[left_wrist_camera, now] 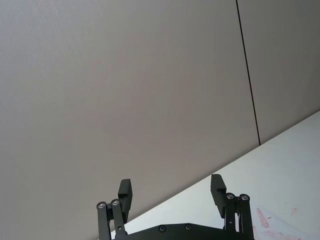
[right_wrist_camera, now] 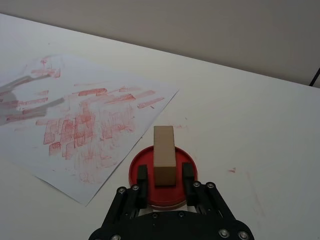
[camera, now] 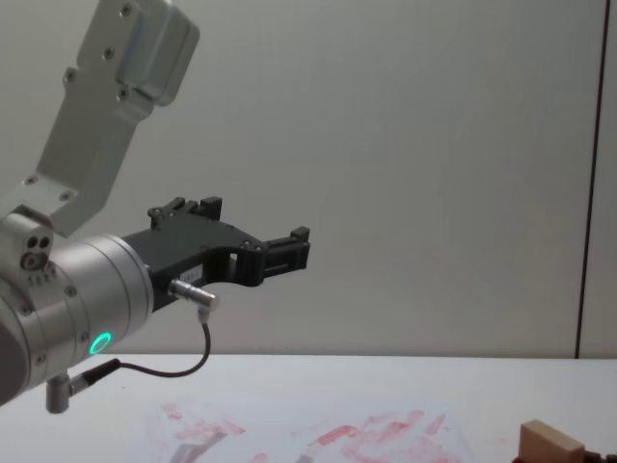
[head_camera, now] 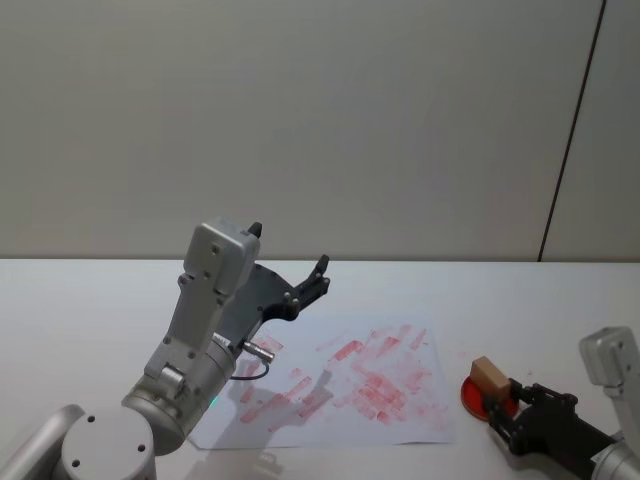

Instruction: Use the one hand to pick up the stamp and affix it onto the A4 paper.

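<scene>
stamp (camera: 551,445): cut by chest-view edge | red pad (right_wrist_camera: 162,177): partly under stamp

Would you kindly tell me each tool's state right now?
Left tool: open, empty, raised above the A4 paper.
Right tool: open around the stamp, on the red pad.

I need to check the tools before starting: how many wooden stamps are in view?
1. The stamp stands on the red ink pad, to the right of the A4 paper, between the open jaws of the right gripper.

silver rounded arms, a green light ring (left arm) (camera: 99,342), thin black cable (camera: 183,365), black screw-studded tools.
</scene>
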Controlling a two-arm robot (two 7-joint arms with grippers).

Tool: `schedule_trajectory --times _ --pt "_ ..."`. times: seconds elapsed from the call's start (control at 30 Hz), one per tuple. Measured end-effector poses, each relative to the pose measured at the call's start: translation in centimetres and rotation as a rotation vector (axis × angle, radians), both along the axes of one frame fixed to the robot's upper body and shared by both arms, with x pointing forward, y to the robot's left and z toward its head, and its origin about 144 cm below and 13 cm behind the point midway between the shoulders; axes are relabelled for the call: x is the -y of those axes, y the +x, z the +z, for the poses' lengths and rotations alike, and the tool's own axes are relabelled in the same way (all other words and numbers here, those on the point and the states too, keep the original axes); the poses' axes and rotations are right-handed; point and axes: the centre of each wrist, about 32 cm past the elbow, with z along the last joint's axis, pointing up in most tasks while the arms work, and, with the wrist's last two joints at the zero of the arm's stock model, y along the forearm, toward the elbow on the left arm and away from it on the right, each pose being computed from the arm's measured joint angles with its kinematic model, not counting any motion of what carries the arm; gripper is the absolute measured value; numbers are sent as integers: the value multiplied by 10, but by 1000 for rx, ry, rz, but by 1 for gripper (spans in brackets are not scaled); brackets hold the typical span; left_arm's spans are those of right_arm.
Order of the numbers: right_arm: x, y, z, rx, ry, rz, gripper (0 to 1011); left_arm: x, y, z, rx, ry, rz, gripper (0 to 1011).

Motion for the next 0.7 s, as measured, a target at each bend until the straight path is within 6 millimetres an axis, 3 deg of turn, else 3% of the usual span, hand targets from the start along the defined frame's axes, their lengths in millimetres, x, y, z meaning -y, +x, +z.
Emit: schedule_trajectory --times 0.27,0.3,0.7 --pt "1 0 -1 -13 9 -3 595 0 0 0 0 0 0 1003" --pt "1 0 0 -13 13 -3 664 0 0 0 0 0 0 1002" --pt "2 -1 14 57 61 -3 962 0 0 0 0 0 0 1002"
